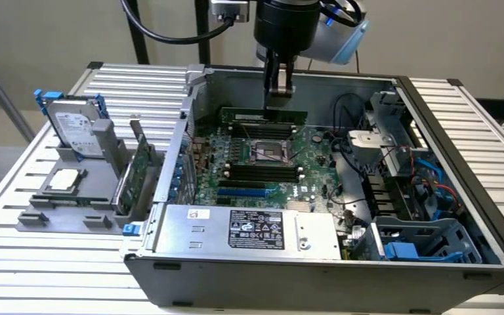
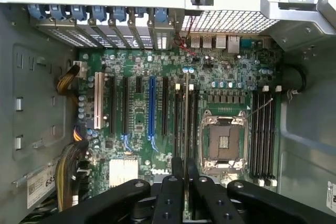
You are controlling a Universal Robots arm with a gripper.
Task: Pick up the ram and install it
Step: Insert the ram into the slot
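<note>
I'm hovering the ram (image 1: pixel 243 116), jaws clamping it, over the motherboard (image 1: pixel 315 147); installing is calling for exact slot alignment.

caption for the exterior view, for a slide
Gripper holds the ram at the motherboard slots beside the CPU socket, inside the open computer case.

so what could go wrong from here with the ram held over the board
1. The gripper grips the ram only at its middle, so it may tilt and seat one end first.
2. In the wrist view the ram's edge runs close beside the open CPU socket; a sideways slip could miss the slot and strike it.
</note>
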